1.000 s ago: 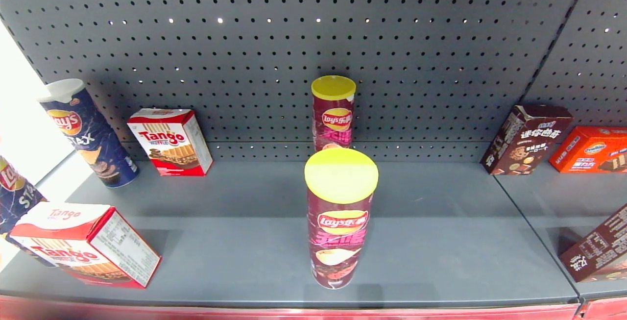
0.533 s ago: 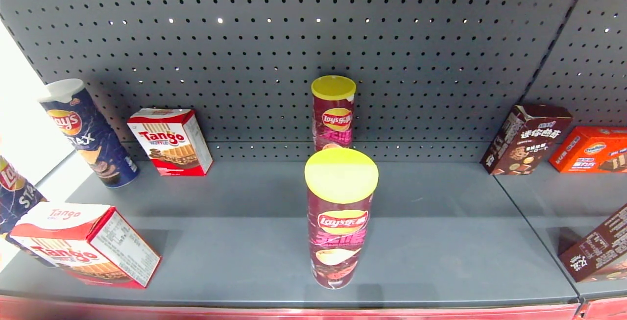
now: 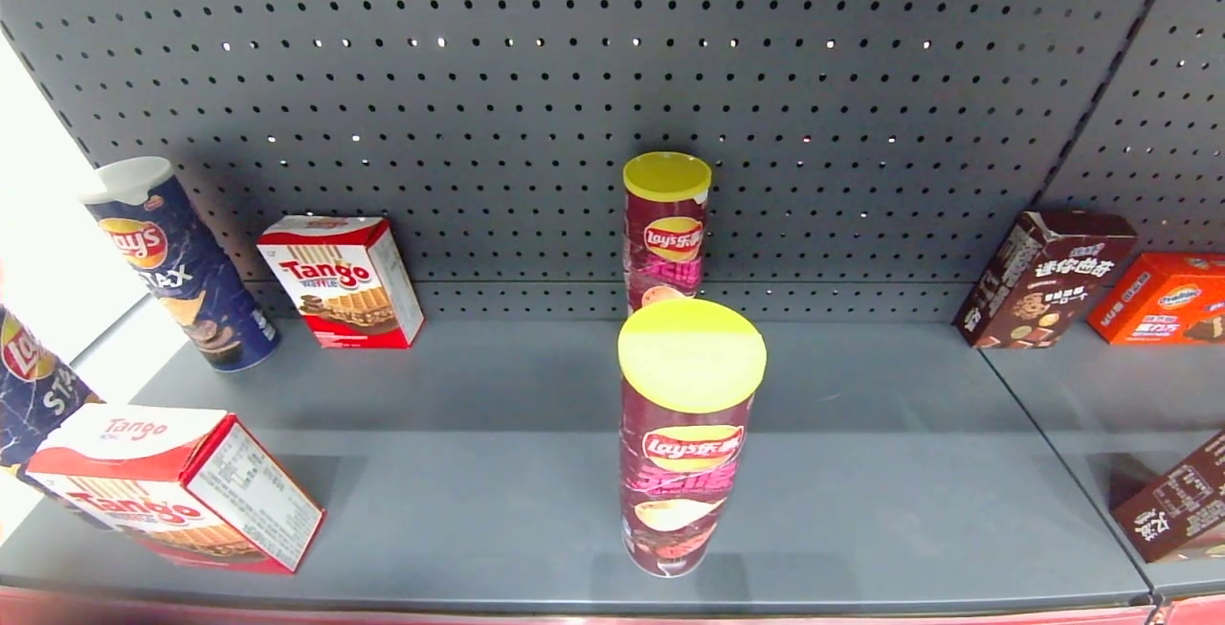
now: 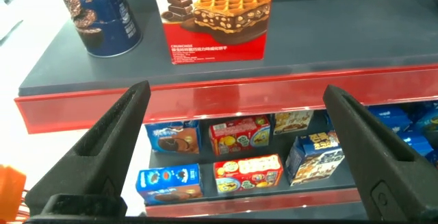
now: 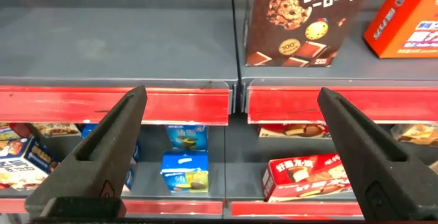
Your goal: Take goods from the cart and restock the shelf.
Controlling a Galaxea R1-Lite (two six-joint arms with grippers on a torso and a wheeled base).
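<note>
On the grey shelf [image 3: 861, 472] two maroon chip cans with yellow lids stand upright, one near the front [image 3: 684, 443] and one at the back wall [image 3: 667, 228]. My left gripper [image 4: 236, 148] is open with nothing between its fingers, in front of the shelf's red front edge [image 4: 226, 101], below a waffle box [image 4: 217, 15] and a dark blue can [image 4: 102, 15]. My right gripper [image 5: 236, 148] is open and holds nothing, in front of the red edge [image 5: 178, 104] and below a brown cookie box [image 5: 304, 18].
At the shelf's left stand a dark blue chip can [image 3: 182, 266], a red-and-white waffle box [image 3: 340, 280] and another waffle box [image 3: 172, 486] near the front. Brown [image 3: 1043, 280] and orange [image 3: 1163, 300] boxes stand at the right. Lower shelves hold several snack boxes [image 4: 246, 172].
The whole head view has shifted slightly, so everything on the shelf appears a little farther right and lower; the goods themselves stay put.
</note>
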